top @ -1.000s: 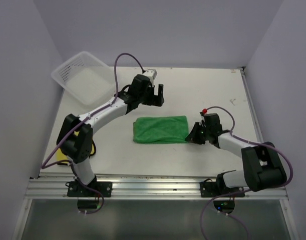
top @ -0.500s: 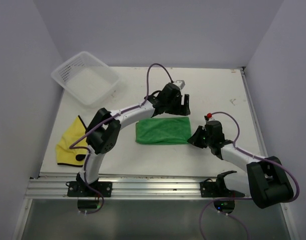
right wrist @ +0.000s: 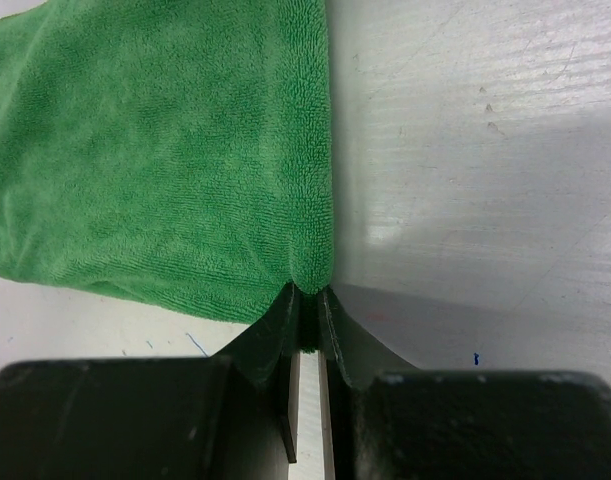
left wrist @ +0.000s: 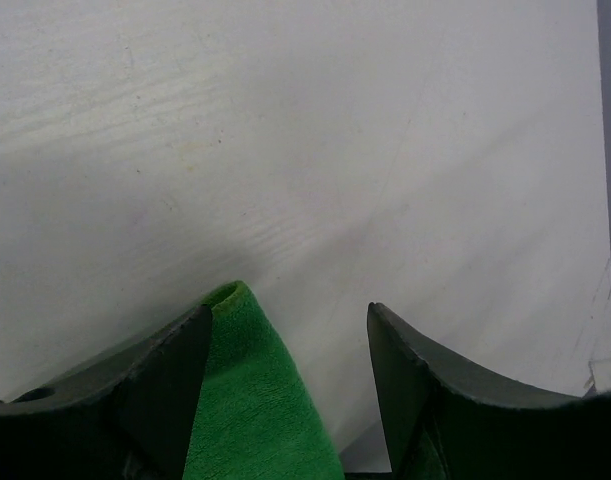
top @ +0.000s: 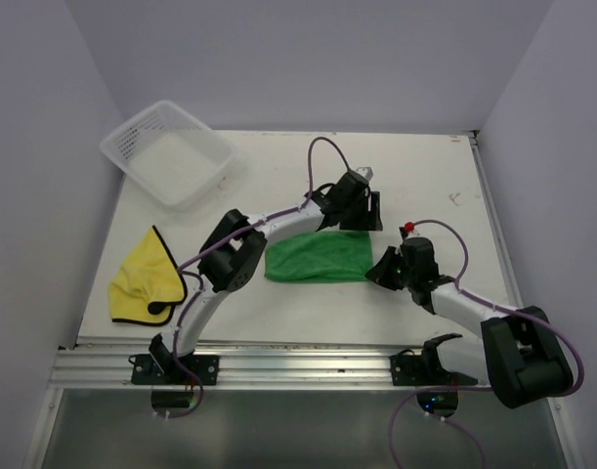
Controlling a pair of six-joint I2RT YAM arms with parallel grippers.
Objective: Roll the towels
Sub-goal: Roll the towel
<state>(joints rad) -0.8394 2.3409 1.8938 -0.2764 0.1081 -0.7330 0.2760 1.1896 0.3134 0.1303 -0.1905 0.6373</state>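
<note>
White table point(top: 425, 176) in a pale-walled booth, both arms bolted along the near edge. The green towel point(top: 318, 256) lies flat mid-table as a long rectangle, long side running left to right. My left pincer point(top: 364, 215) is down at its far right corner with the jaws apart. On the wrist view that corner pokes up between the fingers point(left wrist: 165, 380), touching the left one with a gap to the other (so released, nothing gripped). My right pincer point(top: 381, 269) sits low at the towel's near right corner, clenched on the green towel. Its wrist view shows the tips pinched together on the hem. The yellow towel point(top: 142, 281) lies crumpled near the table's left edge, its black face showing along the border, well apart from both pincers. The white mesh basket point(top: 166, 156) is at the far left corner.
</note>
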